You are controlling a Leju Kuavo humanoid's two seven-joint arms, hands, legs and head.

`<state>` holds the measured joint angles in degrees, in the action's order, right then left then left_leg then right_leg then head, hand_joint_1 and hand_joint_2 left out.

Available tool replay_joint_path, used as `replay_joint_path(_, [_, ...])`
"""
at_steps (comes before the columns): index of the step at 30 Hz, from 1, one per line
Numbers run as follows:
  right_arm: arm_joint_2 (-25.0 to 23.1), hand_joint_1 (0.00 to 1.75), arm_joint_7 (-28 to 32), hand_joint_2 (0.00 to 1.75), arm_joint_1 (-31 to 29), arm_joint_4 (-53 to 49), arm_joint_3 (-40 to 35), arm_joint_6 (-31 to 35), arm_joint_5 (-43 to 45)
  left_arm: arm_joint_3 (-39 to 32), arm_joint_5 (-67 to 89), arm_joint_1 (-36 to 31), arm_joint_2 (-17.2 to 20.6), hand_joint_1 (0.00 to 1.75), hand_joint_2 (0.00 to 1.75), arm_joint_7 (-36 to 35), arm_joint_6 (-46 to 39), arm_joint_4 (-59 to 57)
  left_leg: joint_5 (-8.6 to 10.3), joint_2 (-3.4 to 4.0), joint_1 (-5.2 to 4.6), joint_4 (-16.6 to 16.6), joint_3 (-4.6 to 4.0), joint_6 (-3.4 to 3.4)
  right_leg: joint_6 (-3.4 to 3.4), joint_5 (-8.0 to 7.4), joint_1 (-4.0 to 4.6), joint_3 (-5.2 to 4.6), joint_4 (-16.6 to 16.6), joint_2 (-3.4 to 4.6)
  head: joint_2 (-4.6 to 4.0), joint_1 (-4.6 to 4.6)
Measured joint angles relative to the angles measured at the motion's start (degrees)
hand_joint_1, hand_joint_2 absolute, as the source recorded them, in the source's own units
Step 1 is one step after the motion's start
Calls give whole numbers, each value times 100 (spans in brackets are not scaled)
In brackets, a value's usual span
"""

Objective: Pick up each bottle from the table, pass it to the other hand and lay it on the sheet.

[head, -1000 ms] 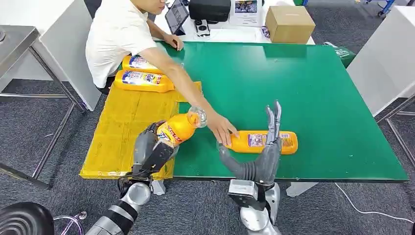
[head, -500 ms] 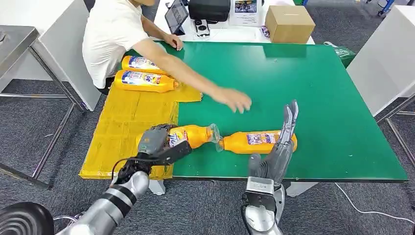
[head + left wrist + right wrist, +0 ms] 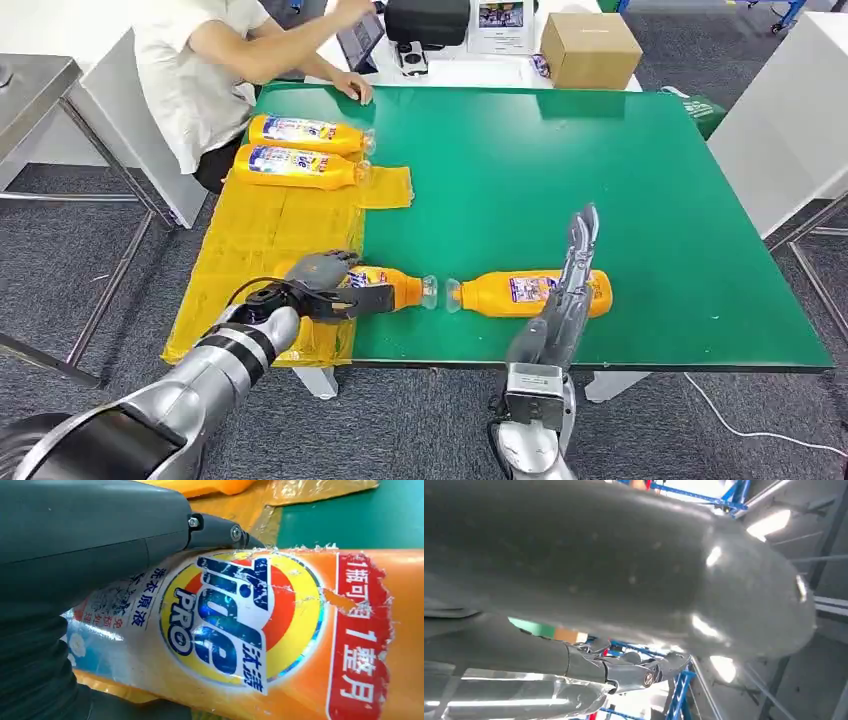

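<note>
An orange detergent bottle (image 3: 388, 288) (image 3: 280, 640) lies on its side across the edge of the yellow sheet (image 3: 260, 240), its clear cap pointing right. My left hand (image 3: 318, 284) (image 3: 90, 545) grips its base end, with the thumb along the label. A second orange bottle (image 3: 520, 292) lies on the green table (image 3: 600, 170), cap to cap with the first. My right hand (image 3: 568, 295) (image 3: 624, 580) stands over its right half, open with straight fingers pointing away from me. Two more bottles (image 3: 300, 130) (image 3: 295, 166) lie at the sheet's far end.
A person in a white shirt (image 3: 190, 60) sits at the table's far left corner, one hand (image 3: 352, 86) resting on the table edge. A cardboard box (image 3: 590, 45), a tablet and a black case stand on the white table beyond.
My left hand has lowered its bottle from tilted up to lying flat at the sheet's edge. The person's arm has drawn back from the second bottle. My right hand has barely moved.
</note>
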<state>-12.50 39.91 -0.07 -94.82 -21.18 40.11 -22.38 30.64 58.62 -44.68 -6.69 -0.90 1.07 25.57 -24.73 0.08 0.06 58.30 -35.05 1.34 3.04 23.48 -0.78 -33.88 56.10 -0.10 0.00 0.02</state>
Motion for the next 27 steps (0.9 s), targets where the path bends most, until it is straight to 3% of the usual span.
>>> replay_joint_path(1, [15,0,0,0,-1,15,-9,0,0,22,0,-29,0,12,175,0,7,-47,0,0,0,0,0,-1,0,0,0,0,1,0,0,0])
replay_joint_path(2, [28,0,0,0,-3,31,-24,0,0,24,0,-55,0,0,175,0,17,-85,1,0,0,0,1,-1,0,0,0,0,2,0,0,0])
replay_joint_path(8, [85,0,0,0,-8,96,-61,0,8,33,-200,-104,-2,0,175,41,33,-218,3,0,0,0,4,-5,0,0,0,0,2,0,0,0])
replay_joint_path(14, [142,0,0,0,28,151,-70,0,33,-162,-831,-17,-4,0,175,741,2,-124,4,-5,-1,0,5,-5,0,1,-1,3,2,-2,0,0])
replay_joint_path(19, [151,0,0,0,239,134,0,0,-120,-164,-866,828,-22,0,175,824,-819,962,1,-5,-5,0,-4,-6,0,2,-3,-4,0,-2,0,-4])
replay_joint_path(27, [160,0,0,0,510,42,172,0,-221,48,-739,2005,90,0,175,577,-1036,2941,1,-5,-4,0,-23,-5,0,3,-2,-24,-1,-2,0,-2])
